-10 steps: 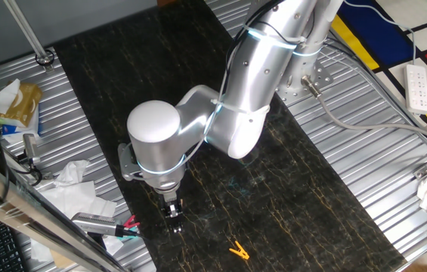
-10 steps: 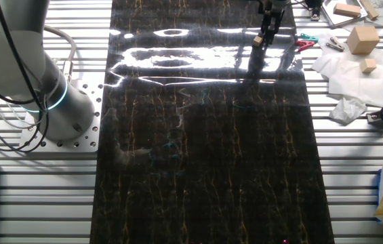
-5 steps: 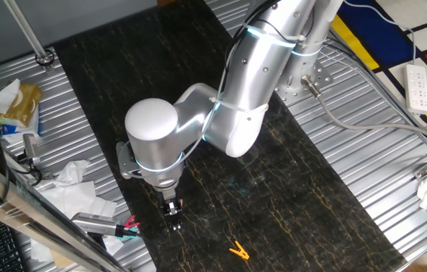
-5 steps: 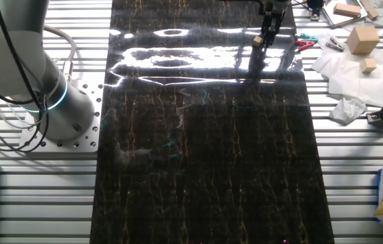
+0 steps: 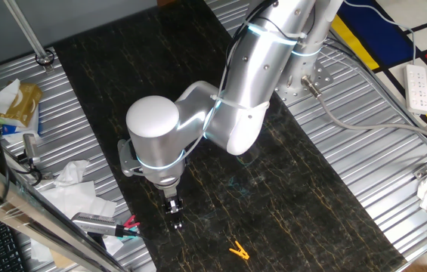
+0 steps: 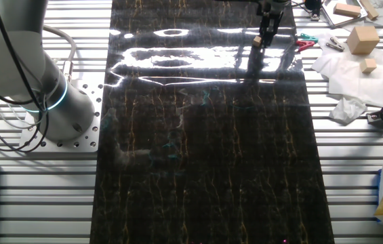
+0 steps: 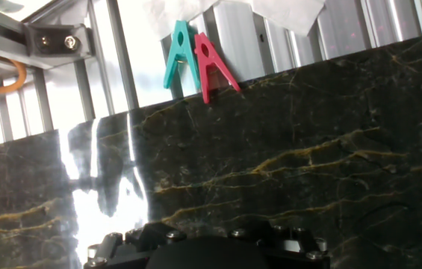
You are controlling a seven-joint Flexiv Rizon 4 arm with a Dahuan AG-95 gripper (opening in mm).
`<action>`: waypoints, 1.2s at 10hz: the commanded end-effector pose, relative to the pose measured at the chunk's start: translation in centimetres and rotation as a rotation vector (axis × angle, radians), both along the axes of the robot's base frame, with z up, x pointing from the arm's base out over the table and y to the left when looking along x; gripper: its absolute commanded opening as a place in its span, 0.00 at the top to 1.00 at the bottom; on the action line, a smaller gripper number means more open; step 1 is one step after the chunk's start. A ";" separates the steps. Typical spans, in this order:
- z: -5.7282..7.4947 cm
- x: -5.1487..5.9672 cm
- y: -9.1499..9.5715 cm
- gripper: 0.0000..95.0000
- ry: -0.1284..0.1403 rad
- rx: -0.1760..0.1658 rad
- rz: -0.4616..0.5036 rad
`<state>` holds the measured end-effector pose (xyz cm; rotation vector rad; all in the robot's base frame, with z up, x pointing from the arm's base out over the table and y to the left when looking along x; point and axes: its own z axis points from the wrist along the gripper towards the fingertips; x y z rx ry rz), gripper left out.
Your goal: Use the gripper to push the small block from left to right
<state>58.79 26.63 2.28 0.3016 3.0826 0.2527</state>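
Observation:
The small block [image 6: 257,41], a tiny light-brown wooden cube, lies on the black marble mat [image 6: 205,156] near its far right corner. My gripper [image 6: 266,39] stands upright with its narrow black tip down at the mat, touching or almost touching the block's right side. The fingers look closed together and hold nothing. In one fixed view the gripper [image 5: 172,217] hangs below the white wrist cap, and the block is hidden behind it. The hand view shows only the gripper's dark body at the bottom edge, not the fingers or the block.
A teal clip [image 7: 177,51] and a red clip [image 7: 212,63] lie at the mat's edge just beyond the gripper. A yellow-orange clip [image 5: 237,250] lies on the mat nearby. Larger wooden blocks [image 6: 362,39] and tissues sit on the slatted table. A second arm's base [image 6: 55,108] stands beside the mat.
The wrist shifted only very slightly. The gripper tip and the block stay at the same spot.

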 end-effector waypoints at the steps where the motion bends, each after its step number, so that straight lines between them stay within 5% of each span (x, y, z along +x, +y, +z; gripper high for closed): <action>1: -0.1 0.0 0.1 0.20 -0.001 0.020 -0.015; 12: -0.7 -0.4 2.3 0.20 -0.008 0.025 -0.016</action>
